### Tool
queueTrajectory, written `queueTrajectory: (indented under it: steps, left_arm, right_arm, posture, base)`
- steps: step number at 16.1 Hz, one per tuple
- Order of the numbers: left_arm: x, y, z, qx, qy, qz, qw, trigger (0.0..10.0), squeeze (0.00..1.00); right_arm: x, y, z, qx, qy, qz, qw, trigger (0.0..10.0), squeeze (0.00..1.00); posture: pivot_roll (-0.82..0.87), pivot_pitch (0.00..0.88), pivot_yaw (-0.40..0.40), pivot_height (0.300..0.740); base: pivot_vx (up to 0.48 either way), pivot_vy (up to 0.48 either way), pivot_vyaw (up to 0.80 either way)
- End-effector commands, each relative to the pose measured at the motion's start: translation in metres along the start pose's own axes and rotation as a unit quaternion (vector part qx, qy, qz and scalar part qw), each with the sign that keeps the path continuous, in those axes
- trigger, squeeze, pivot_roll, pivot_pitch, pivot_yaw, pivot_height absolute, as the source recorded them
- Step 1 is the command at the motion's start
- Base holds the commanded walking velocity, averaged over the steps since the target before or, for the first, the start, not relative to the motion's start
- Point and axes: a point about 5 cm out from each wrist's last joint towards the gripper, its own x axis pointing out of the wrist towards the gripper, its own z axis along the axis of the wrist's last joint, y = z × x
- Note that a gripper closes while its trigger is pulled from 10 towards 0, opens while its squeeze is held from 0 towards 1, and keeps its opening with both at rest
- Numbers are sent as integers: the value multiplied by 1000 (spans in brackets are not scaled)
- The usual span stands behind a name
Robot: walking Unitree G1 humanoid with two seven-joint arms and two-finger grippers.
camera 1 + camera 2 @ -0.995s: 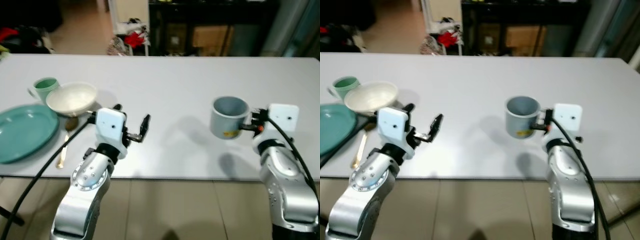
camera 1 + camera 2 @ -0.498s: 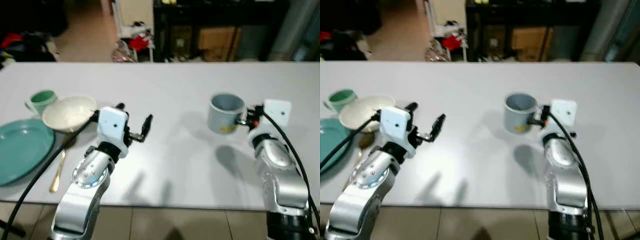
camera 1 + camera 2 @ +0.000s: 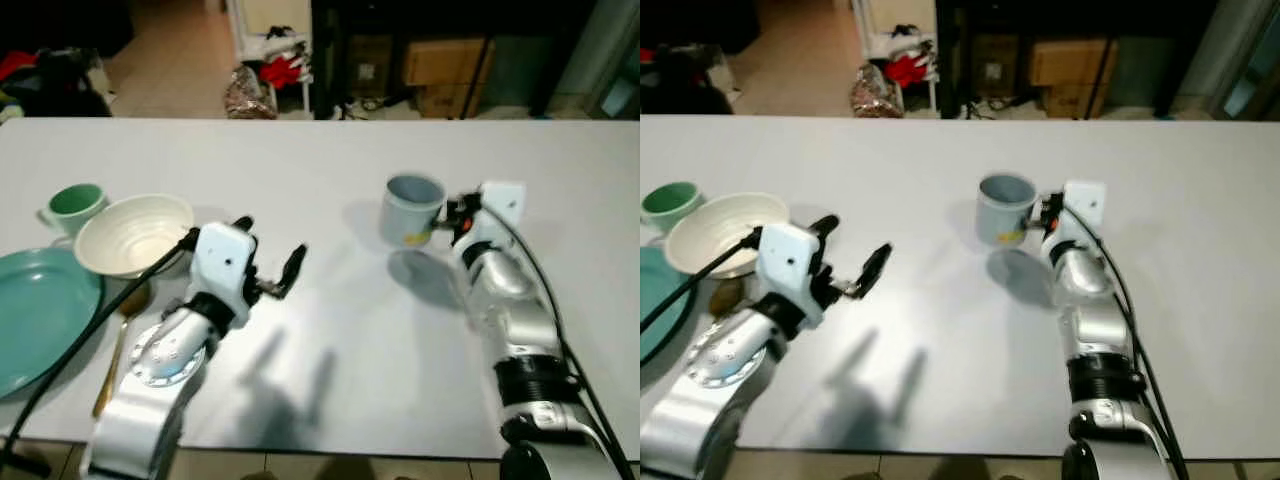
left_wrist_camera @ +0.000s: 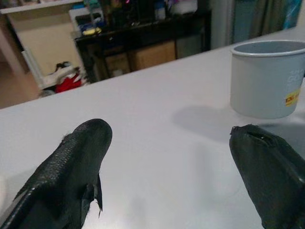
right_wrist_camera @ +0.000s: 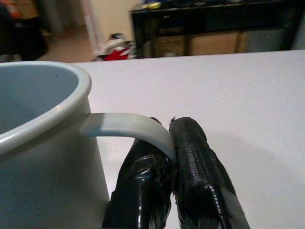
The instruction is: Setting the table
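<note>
White table [image 3: 330,160] spans the head views. Resting directly on it, toward 9 o'clock: teal plate [image 3: 35,315] at the edge, cream bowl [image 3: 135,233] just beside it toward 1 o'clock, green cup [image 3: 72,205] touching the bowl's far side, gold spoon [image 3: 118,345] right of the plate, on the bowl's near side.

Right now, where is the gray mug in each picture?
Left eye view: the gray mug is right of the middle, held at its handle by the right gripper.
Right eye view: just above the middle.
Left wrist view: at the upper right edge, beyond the open left gripper.
Right wrist view: big on the left, its handle pinched.
Shared landmark: the white table.
</note>
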Motion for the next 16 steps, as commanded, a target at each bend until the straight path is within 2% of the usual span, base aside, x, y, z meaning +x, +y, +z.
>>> queueTrajectory:
  steps: [1, 3, 5, 8, 9, 13, 15, 16]
  left_arm:
    - [-4, 0, 4, 3, 0, -12, 1000, 10000, 0]
    - [-10, -1, 6, 8, 9, -30, 999, 10000, 0]
    - [-21, -4, 10, 15, 21, -52, 998, 10000, 0]
    - [-29, -4, 14, 16, 27, -58, 998, 10000, 0]
    - [-33, -5, 14, 19, 33, -62, 997, 10000, 0]
    - [-40, -9, 17, 16, 42, -67, 997, 10000, 0]
    - [-44, -8, 19, 15, 48, -65, 997, 10000, 0]
    - [-46, -7, 19, 14, 52, -64, 996, 10000, 0]
  right_arm:
    - [8, 15, 9, 6, -29, 34, 999, 10000, 0]
    - [18, 19, 3, 16, -25, 36, 999, 10000, 0]
    - [24, 17, -4, 11, -12, 8, 1000, 10000, 0]
    - [25, 23, -7, -7, -13, 18, 1000, 10000, 0]
    - [25, 27, -9, -29, -14, 21, 999, 10000, 0]
    - [22, 25, -18, -49, -21, -10, 999, 10000, 0]
    - [16, 22, -30, -55, -14, -21, 998, 10000, 592]
    - [13, 21, -34, -67, -13, -25, 997, 10000, 992]
  posture:
    - [75, 0, 39, 740]
    - [103, 0, 48, 740]
    - [151, 0, 61, 740]
    - [170, 0, 75, 740]
    - [184, 13, 82, 740]
    - [203, 50, 89, 740]
    - [214, 72, 97, 740]
    - [214, 78, 102, 740]
  base:
    - [0, 0, 0]
    - [0, 0, 0]
    - [0, 0, 0]
    - [0, 0, 0]
    - [0, 0, 0]
    - [0, 0, 0]
    - [0, 0, 0]
    - [0, 0, 0]
